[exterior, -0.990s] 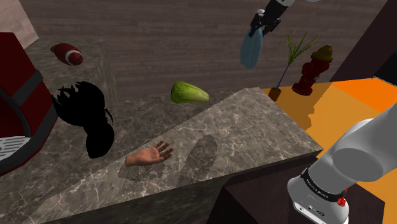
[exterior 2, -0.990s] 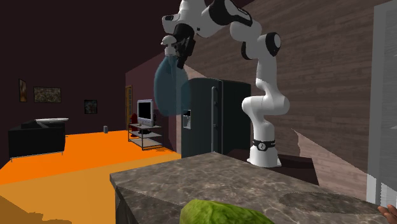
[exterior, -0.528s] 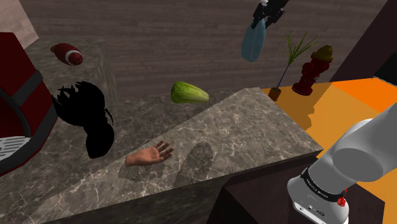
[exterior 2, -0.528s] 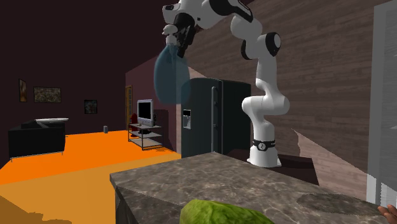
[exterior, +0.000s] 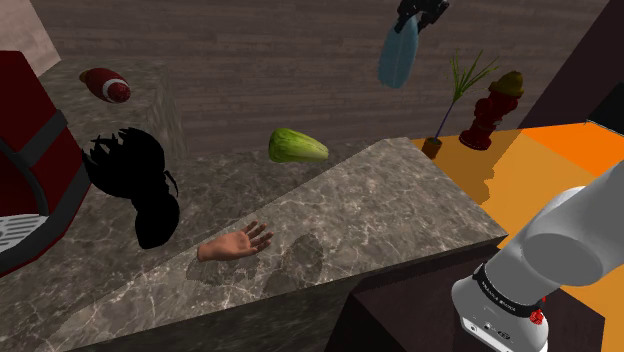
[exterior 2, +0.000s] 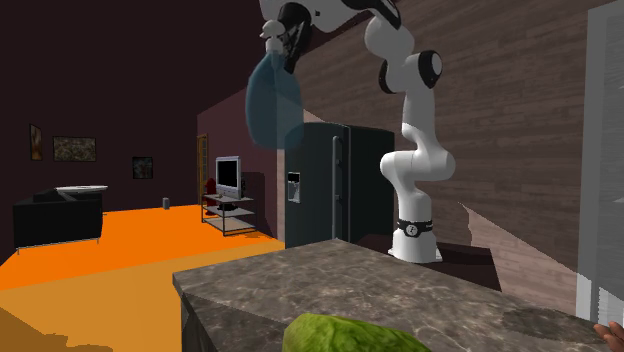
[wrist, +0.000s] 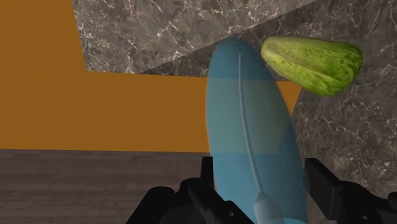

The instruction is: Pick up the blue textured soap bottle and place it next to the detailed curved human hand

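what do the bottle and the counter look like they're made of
The bottle looks like see-through blue plastic, maybe glass: the orange floor shows through it. The counter looks like polished grey marble, going by its pale veins.

Shoulder view's top edge cuts off the jaws above the soap bottle (exterior: 397,55); second exterior view's top edge cuts the arm (exterior 2: 413,125) at its upper links, its bottom edge the green vegetable (exterior 2: 350,335), its right edge all but fingertips of the human hand (exterior 2: 606,332).
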Robot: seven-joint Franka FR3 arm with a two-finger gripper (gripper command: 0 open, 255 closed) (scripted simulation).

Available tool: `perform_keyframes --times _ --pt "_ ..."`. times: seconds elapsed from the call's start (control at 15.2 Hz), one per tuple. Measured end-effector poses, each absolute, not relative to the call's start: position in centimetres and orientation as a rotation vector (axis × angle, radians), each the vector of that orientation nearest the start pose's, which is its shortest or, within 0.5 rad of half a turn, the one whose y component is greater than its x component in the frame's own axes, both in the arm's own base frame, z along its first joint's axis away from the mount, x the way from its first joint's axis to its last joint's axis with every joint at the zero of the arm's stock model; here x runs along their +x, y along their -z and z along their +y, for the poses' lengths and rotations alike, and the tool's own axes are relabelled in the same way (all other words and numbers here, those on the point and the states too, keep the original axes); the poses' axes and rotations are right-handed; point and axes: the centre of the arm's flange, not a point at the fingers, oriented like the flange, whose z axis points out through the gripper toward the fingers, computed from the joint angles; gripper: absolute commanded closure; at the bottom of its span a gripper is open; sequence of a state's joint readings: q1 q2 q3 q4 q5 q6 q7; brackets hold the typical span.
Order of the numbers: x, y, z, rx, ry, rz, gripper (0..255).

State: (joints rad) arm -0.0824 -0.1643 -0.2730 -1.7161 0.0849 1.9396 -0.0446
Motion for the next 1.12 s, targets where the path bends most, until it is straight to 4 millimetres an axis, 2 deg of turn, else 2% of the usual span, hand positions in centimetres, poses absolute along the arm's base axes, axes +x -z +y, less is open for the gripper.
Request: perform_keyframes --times 0.2,1.12 --pt "50.2 -68.4 -15.7 -2.989 0.612 0.498 255" --pt "51.4 -68.2 2.9 -2.990 0.612 0.497 255"
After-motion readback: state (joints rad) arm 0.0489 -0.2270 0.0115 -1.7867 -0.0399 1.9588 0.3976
